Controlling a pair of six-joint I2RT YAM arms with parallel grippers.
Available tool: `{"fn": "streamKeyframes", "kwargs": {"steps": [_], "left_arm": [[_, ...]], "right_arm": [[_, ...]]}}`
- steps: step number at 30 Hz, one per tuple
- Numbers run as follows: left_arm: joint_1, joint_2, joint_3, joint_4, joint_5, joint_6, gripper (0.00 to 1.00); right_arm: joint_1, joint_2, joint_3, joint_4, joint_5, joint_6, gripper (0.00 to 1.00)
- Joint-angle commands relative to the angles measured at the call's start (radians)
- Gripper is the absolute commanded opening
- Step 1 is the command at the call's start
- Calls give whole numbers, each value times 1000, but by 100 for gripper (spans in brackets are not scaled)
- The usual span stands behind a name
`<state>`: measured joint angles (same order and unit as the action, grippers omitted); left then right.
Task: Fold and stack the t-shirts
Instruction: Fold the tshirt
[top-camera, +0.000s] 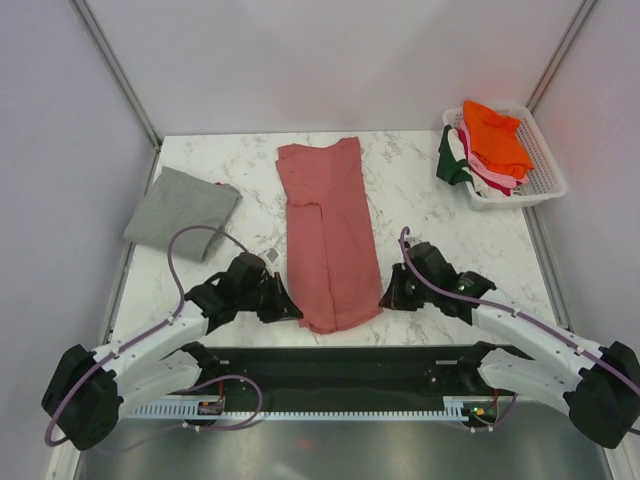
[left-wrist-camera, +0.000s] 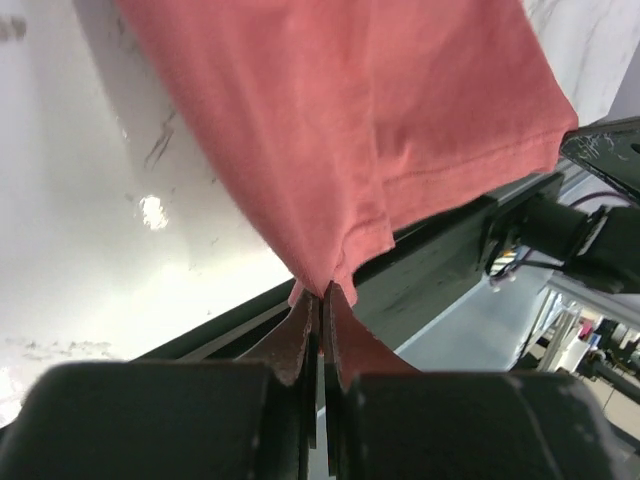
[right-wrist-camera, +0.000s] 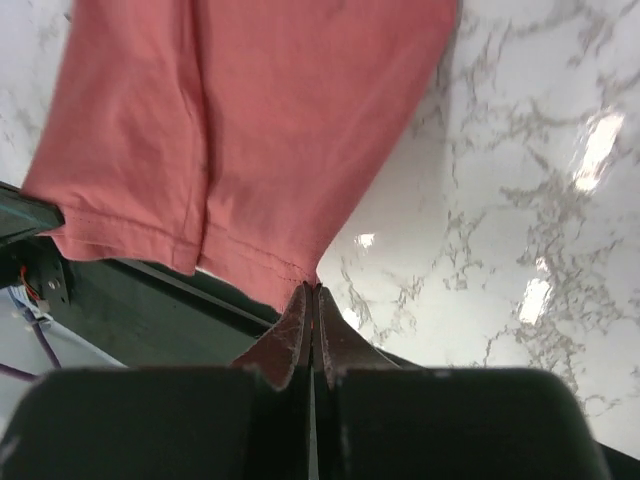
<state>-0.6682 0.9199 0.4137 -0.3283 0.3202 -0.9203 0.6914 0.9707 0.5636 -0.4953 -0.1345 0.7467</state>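
A salmon-pink t-shirt (top-camera: 327, 230) lies folded into a long strip down the middle of the table, its hem at the near edge. My left gripper (top-camera: 297, 312) is shut on the hem's left corner (left-wrist-camera: 322, 287). On the other side, my right gripper (top-camera: 385, 298) is shut on the hem's right corner (right-wrist-camera: 313, 281). A grey t-shirt (top-camera: 182, 212) lies folded at the back left. Several more t-shirts, orange (top-camera: 496, 135) on top, with pink, white and dark green (top-camera: 452, 160) below, are heaped in the basket.
A white slatted basket (top-camera: 545, 178) stands at the back right corner. A black rail (top-camera: 340, 365) runs along the table's near edge between the arm bases. White walls close in the back and sides.
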Motion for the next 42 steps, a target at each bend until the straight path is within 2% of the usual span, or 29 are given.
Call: {"fn": "streamKeyframes", "kwargs": {"steps": [1,8,14,18,25,29,36,37,38,39,40,41,42], "left_arm": [[42,89,118,-21,32,29,2],[269,255,301,-12,121,133,2],[415,474,574,-8,123,172,2],[458,699,753,-2,141,173,2],[476,960,1026,-6,152,167,2],[490,1060,1154,-20,174,163,2],[506,1172,1258,-25,129,179,2],[507,1200,1278,-26,135,179,2],[510,1226,1322,-26,149,179,7],[513,1285,1350,-43,160,181,36],[516,1307,1376,-63,164,187,49],[516,1320,1408,-90,139,193,58],[515,1301,1401,-104,120,199,99]], "right_arm": [[-16,52,128,-26,101,-61,0],[-150,313,363,14,79,-150,0],[-286,589,658,41,-39,-175,0],[-357,772,827,43,-103,-175,0],[-414,1025,1087,46,-200,-155,0],[-435,1143,1217,41,-235,-147,0],[-454,1280,1371,40,-248,-126,0],[-457,1312,1389,43,-240,-122,5],[-458,1329,1433,40,-234,-119,24],[-460,1341,1450,37,-229,-113,47],[-463,1353,1458,38,-220,-112,68],[-466,1352,1454,38,-202,-112,76],[-467,1343,1441,40,-197,-124,78]]}}
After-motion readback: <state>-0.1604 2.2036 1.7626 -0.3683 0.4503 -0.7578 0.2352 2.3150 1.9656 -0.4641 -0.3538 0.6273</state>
